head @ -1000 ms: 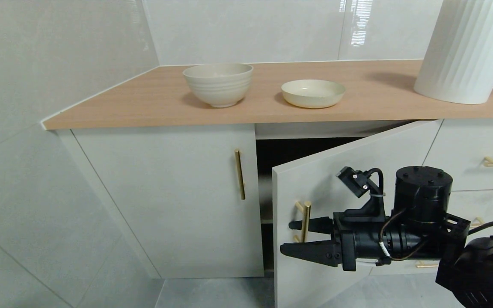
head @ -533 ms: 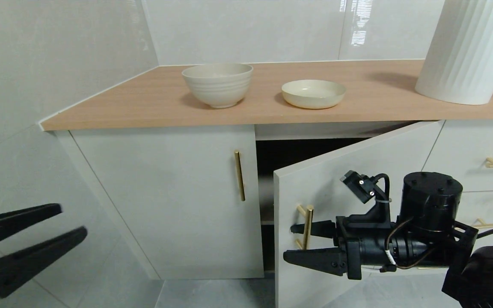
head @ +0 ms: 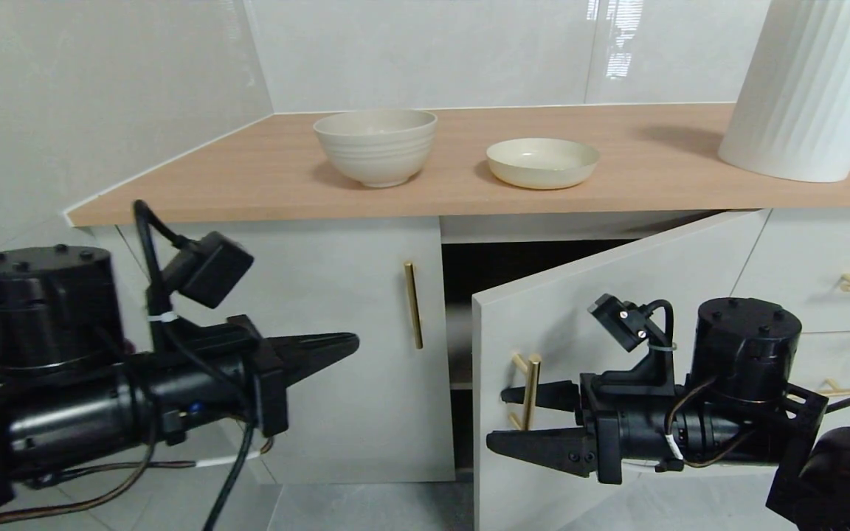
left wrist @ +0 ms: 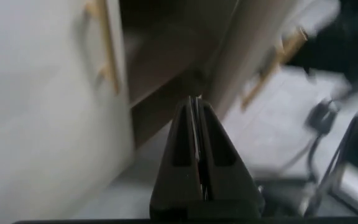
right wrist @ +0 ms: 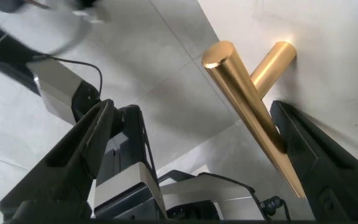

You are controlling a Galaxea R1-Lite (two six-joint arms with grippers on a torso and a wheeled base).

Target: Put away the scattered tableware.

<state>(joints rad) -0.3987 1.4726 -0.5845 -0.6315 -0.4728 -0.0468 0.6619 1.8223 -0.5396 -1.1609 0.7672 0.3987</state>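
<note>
Right pincer gapes astride door handle — left pincer closed.

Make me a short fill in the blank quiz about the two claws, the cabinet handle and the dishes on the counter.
1. The right claw is ___, straddling the gold handle.
2. The left claw is ___, with its fingers pressed together.
3. On the countertop, the deep bowl stands on the robot's ___ of the shallow dish.

Missing words: open; shut; left.
</note>
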